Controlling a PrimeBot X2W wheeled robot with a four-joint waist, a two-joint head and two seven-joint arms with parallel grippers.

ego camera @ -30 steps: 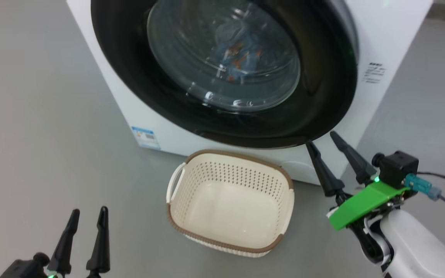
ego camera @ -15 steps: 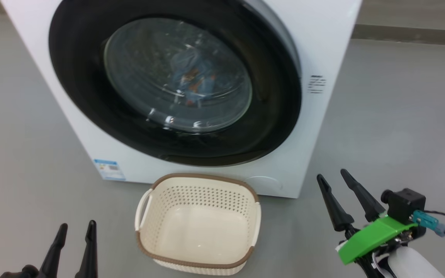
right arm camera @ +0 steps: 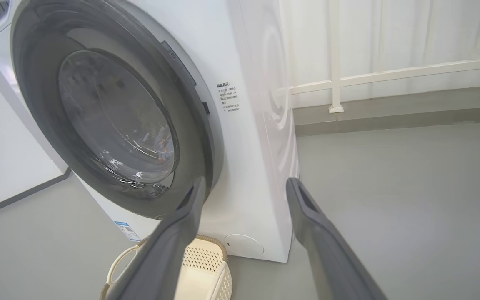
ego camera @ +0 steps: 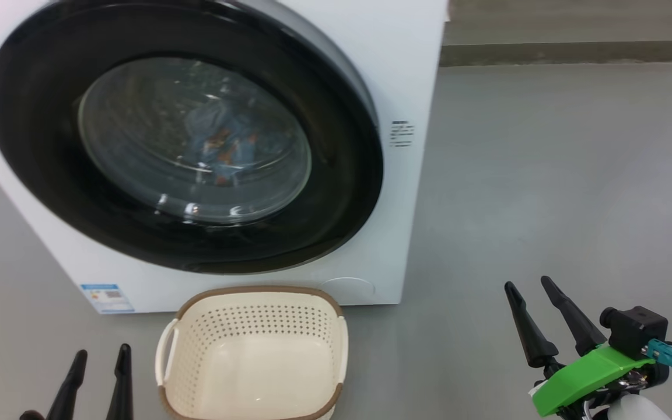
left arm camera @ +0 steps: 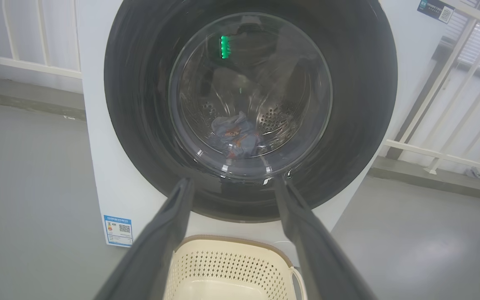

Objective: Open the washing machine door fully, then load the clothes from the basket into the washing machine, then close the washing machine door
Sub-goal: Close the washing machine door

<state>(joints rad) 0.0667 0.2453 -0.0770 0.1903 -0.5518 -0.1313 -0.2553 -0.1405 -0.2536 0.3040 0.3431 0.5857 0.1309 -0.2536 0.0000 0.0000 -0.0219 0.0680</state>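
Grey smooth floor stretching around big white front-loading washing machine. Round black-rimmed glass door sitting shut, by the look. Light blue printed clothes lying inside. Cream perforated plastic basket standing empty in front. Left gripper and right gripper hovering spread, holding nothing. Closing step appearing done; next calling only for checking the latch.

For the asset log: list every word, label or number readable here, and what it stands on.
No text is legible.
Blue label, lower front corner of the washing machine: QR code, print too small.
Black print beside the washing machine door: too small.
Dark sign near the railing: blurred.
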